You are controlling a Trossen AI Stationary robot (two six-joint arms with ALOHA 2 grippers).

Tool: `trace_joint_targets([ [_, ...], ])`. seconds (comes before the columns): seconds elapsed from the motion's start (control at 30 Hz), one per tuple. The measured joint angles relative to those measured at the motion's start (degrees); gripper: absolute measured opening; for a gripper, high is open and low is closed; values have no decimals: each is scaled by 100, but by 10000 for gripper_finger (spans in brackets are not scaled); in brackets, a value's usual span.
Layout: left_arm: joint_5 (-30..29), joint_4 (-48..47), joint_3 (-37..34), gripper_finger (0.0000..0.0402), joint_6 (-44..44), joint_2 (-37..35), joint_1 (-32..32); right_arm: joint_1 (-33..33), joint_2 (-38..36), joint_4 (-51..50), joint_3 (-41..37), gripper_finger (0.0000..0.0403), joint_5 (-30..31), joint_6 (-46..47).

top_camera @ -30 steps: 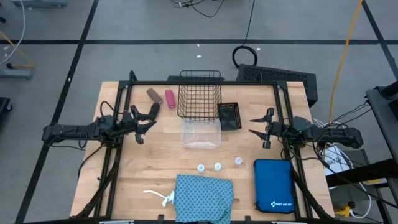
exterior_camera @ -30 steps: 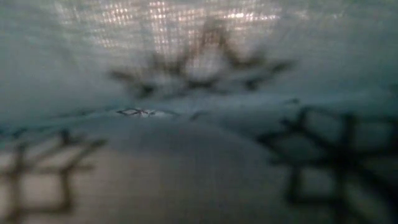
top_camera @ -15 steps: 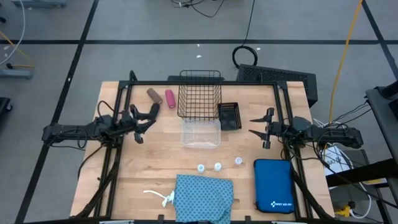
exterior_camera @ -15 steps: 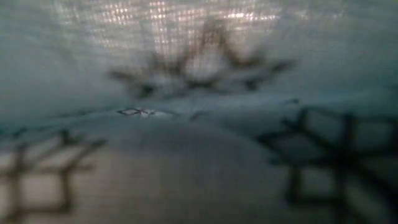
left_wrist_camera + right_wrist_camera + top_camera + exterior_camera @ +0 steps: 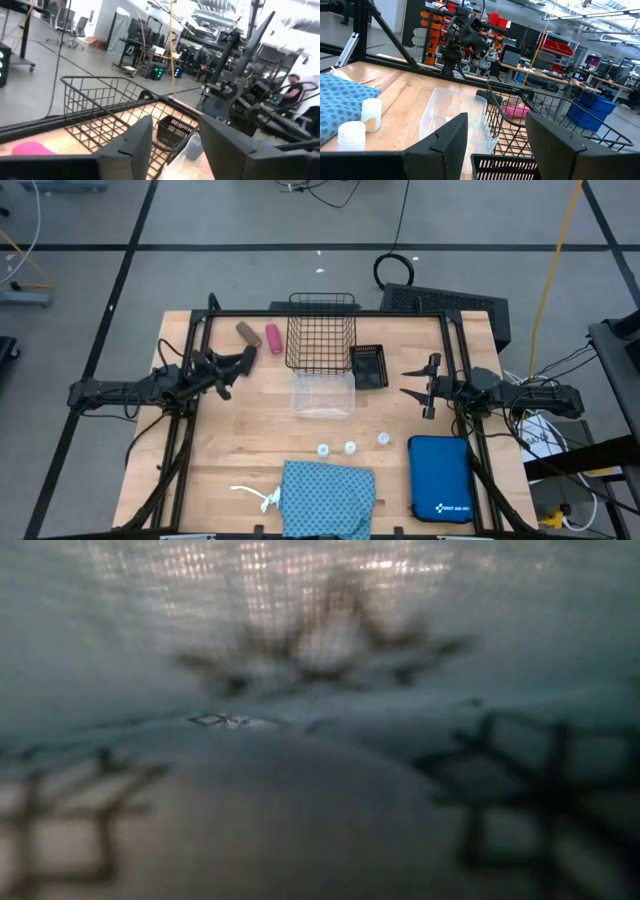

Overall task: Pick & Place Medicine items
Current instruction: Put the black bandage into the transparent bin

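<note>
A brown roll (image 5: 247, 333) and a pink roll (image 5: 273, 338) lie at the far left of the table. Three white-capped vials (image 5: 350, 447) stand near the front; two show in the right wrist view (image 5: 371, 114). The teal cloth (image 5: 328, 498) with its white string (image 5: 262, 498) lies at the near edge and fills the low view (image 5: 320, 720). My left gripper (image 5: 236, 370) is open and empty, just nearer than the rolls; the pink roll shows in its wrist view (image 5: 30, 148). My right gripper (image 5: 422, 387) is open and empty at the right.
A wire basket (image 5: 321, 332) stands at the far middle, with a small black basket (image 5: 369, 366) and a clear container (image 5: 323, 392) beside it. A big blue zip case (image 5: 440, 478) lies at the near right. Black frame bars run along both sides.
My left gripper has turned about its wrist while staying beside the rolls; its two fingers are now slightly farther apart. Nothing on the table has moved.
</note>
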Motion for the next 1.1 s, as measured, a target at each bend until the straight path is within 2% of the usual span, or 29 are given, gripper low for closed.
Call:
trace_joint_targets([
  [0.2,-58,-273,226,271,26,82,10,-1,0,-1,1,190,0,0],
  [0.3,-425,-824,584,298,-275,382,44,1,0,1,1,191,0,0],
  [0.43,-918,-1855,1255,303,-450,1080,155,0,0,1,0,192,0,0],
  [0.6,-1297,-3194,1909,285,-741,2257,525,-1,0,1,1,190,0,0],
  [0.7,-1213,-3594,2058,282,-1147,2933,862,0,0,0,1,191,0,0],
  [0.87,-870,-3716,2065,300,-1517,3842,1435,1,0,1,1,190,0,0],
  [1.0,-286,-3600,2065,313,-1627,4395,1863,-1,0,1,1,190,0,0],
  [1.1,-63,-3602,2065,314,-1730,4773,2097,1,0,1,1,192,0,0],
])
